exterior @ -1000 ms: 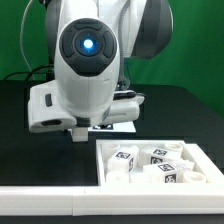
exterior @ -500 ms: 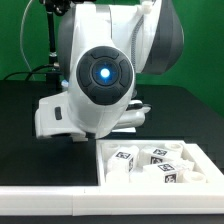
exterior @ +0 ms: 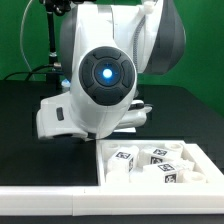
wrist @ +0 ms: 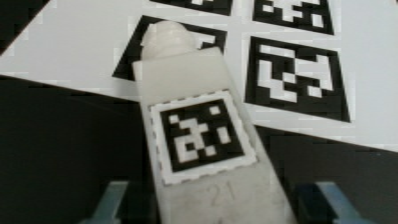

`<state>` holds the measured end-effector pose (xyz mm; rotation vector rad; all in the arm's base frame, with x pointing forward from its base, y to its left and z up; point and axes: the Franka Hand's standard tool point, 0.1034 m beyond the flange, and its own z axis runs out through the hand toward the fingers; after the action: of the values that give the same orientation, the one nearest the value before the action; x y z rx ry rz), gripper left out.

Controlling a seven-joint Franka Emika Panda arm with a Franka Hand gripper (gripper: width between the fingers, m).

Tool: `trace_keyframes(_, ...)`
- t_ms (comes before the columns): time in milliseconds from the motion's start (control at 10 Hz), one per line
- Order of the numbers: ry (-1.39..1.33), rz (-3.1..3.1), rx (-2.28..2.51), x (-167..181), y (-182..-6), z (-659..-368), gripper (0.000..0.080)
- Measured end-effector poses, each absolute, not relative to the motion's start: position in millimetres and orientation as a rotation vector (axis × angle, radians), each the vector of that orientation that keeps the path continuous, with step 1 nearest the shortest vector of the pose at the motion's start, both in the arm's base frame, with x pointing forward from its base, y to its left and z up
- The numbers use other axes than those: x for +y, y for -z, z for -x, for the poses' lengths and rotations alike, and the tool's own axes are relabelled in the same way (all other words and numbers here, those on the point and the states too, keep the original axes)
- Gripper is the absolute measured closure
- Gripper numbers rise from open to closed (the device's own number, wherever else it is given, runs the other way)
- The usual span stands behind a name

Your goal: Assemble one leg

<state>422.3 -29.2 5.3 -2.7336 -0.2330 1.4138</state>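
Note:
In the wrist view the leg [wrist: 205, 130], a white oblong block with a black-and-white tag on its face, runs from between my fingers out over the marker board [wrist: 294, 65]. My gripper [wrist: 222, 205] stands astride the leg's near end. A dark fingertip sits against each side of the leg, so the jaws are closed on it. In the exterior view the arm's white body [exterior: 105, 80] hides the gripper and this leg.
A large white walled tray [exterior: 105, 165] at the exterior view's lower right holds several white tagged parts [exterior: 125, 157]. A white ledge [exterior: 50, 205] runs along the front. The table is black, with a green backdrop behind.
The arm turned and swung toward the exterior view's right between one second and half a second ago. It has held still since then.

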Motion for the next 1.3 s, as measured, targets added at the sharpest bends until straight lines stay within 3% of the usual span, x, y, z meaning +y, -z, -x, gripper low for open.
trace_keyframes(300,-1.417,2.732,-0.240,-27,-7.0,-423,0.0489)
trace_keyframes(500,-1.421,2.728,-0.276,-18,-57.7,-447,0.0489)
trace_keyframes(700,-1.356,2.761,-0.260,-3,-93.3,-459,0.0489)
trace_keyframes(1100,-1.031,2.912,-0.281,2,-95.2,-473,0.0489)
trace_keyframes(1300,-0.763,3.002,-0.345,48,-118.8,-506,0.0489)
